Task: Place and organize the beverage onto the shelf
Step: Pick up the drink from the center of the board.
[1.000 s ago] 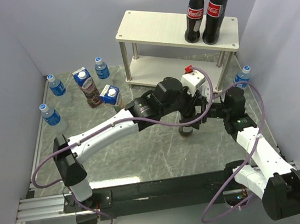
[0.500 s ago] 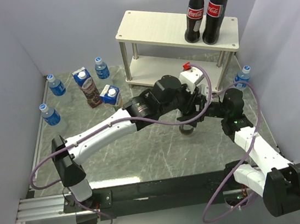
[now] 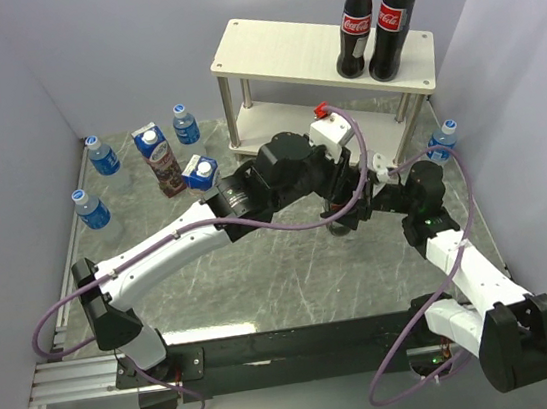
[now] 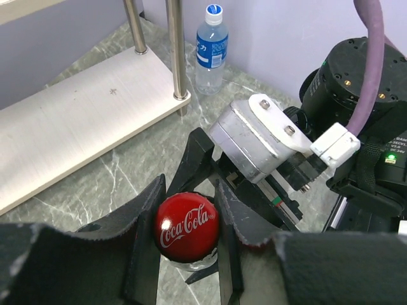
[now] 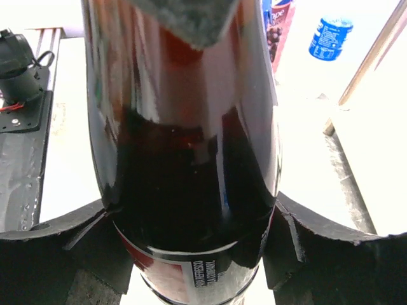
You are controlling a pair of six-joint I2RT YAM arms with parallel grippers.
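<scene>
Cola bottle [image 4: 188, 227] in left jaws

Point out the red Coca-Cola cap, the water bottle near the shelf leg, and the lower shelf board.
red Coca-Cola cap [image 4: 187, 227]: left wrist view, its top.
water bottle [image 4: 211, 54]: left wrist view, blue label.
lower board [image 4: 82, 121]: left wrist view, bare top.

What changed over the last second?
The left gripper, shut on the cola bottle's cap, carried it toward the shelf. The right gripper followed and narrowed its jaws around the bottle's body; whether it grips yet is unclear. The two colas on the top board, the water bottles and the cartons stayed put.
</scene>
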